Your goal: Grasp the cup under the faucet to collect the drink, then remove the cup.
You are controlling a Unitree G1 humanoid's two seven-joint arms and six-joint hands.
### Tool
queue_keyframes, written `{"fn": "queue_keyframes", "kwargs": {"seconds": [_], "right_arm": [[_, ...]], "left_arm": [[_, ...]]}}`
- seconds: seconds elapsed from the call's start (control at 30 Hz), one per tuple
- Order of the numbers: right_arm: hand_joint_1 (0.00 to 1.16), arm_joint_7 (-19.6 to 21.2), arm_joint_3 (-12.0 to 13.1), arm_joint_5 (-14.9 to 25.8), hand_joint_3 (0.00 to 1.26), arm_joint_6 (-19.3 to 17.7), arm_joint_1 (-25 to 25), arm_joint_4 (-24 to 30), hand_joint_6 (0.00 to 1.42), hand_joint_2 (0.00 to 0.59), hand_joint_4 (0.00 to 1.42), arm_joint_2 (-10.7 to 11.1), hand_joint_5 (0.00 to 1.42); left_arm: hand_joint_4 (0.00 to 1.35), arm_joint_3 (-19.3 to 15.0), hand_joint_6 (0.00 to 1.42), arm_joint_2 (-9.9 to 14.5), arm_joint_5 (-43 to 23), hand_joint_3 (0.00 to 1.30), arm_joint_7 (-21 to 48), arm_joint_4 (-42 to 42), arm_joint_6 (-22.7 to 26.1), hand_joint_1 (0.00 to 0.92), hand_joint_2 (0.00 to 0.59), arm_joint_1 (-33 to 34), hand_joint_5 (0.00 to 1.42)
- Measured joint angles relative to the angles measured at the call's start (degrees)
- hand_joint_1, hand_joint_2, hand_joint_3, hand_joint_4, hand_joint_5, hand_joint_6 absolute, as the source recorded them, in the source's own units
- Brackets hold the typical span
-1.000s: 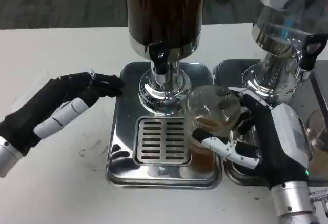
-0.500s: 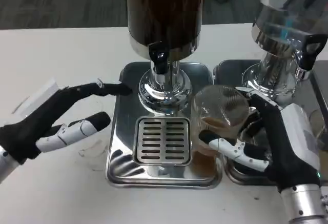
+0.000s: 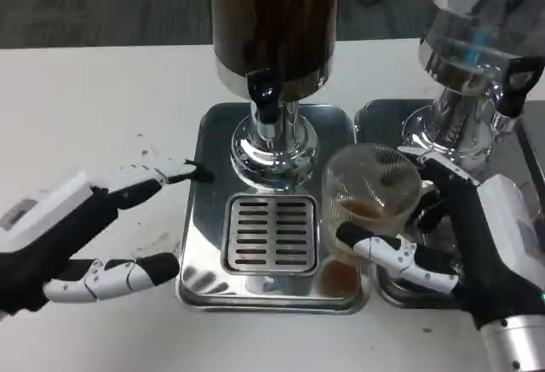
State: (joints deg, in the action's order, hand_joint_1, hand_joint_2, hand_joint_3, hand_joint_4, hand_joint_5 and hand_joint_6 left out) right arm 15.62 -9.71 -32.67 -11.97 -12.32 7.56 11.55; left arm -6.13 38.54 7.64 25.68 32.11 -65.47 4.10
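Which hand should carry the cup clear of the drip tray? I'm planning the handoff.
The right hand: it already grips the cup of brown drink. The left hand hangs open beside the drip tray, holding nothing.

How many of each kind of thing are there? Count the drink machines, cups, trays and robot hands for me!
Dispensers: 2, the dark one and the silver one
Cups: 1, the cup held by the right hand
Drip trays: 2, the tray and the right tray
Hands: 2, with the left hand
Total: 7
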Motion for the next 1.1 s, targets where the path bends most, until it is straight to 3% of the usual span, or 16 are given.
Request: {"fn": "queue_keyframes", "kwargs": {"seconds": [0.6, 1.1], "right_arm": [[0.83, -3.2, 1.0, -0.8, 0.53, 0.1, -8.5, 9.1, 0.86, 0.192, 0.59, 0.5, 0.78], [0.84, -4.5, 2.4, -0.8, 0.54, 0.1, -13.2, 13.6, 0.88, 0.188, 0.60, 0.5, 0.78]], "left_arm": [[0.04, -0.2, 0.15, 5.6, -0.2, 0.18, -1.7, -5.5, -5.8, 0.000, 0.106, -6.9, 0.06], [0.00, -2.3, 0.11, 7.2, -0.5, 0.16, -2.3, -11.1, -9.5, 0.000, 0.104, -12.7, 0.01]]}}
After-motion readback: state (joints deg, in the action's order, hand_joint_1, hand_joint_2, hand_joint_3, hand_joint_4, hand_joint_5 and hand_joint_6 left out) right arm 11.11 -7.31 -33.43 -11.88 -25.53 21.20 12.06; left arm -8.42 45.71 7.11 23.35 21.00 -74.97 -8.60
